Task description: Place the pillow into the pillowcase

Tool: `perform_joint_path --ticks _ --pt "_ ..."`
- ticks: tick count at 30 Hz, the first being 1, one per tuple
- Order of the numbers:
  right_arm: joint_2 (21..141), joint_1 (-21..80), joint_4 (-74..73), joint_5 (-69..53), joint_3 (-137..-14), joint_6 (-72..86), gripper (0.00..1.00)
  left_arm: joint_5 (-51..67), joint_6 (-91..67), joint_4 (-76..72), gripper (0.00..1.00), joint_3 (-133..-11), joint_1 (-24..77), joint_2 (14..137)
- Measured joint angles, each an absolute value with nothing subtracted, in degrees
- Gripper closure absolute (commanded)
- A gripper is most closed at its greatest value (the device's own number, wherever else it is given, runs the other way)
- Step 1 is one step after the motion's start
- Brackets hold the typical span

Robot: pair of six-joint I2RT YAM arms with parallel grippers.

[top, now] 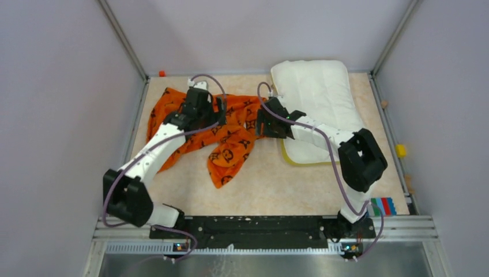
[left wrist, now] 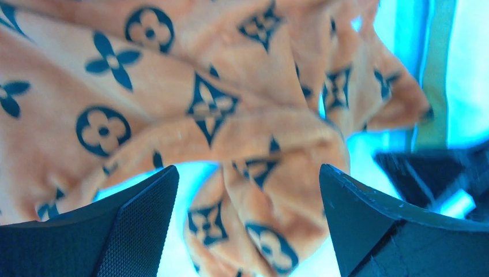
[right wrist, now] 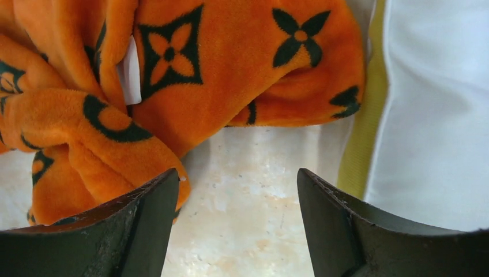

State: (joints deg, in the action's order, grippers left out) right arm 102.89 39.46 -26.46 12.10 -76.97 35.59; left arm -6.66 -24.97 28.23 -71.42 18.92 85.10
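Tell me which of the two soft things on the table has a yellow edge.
The white pillow at the far right, with yellow trim along its near edge. The pillowcase to its left is orange with black motifs.

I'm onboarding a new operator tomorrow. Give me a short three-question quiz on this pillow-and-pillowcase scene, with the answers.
1. True or false: the pillow already lies inside the orange pillowcase.
2. The right gripper is: A) shut on the pillow; B) open over bare table between pillowcase and pillow; C) out of view.
3. Fill in: the left gripper hangs open over the ____.
Key: 1 false; 2 B; 3 pillowcase.
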Motion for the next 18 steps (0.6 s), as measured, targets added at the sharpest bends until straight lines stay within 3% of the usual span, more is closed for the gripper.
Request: perform_joint_path --ticks 8,13,18 --pt "104.77 39.42 -17.76 14.55 -71.09 48.07 0.30 -12.84 -31.07 31.88 0.12 -52.80 36.60 66.17" --pt "104.75 39.22 -13.96 17.19 -66.65 53.74 0.30 -16.62 -37.80 34.72 0.13 -45.60 47.90 64.29" --pt "104.92 39.11 -11.55 19.29 -65.39 56.45 0.35 -19.79 -42.68 35.66 0.14 -40.91 52.73 65.67"
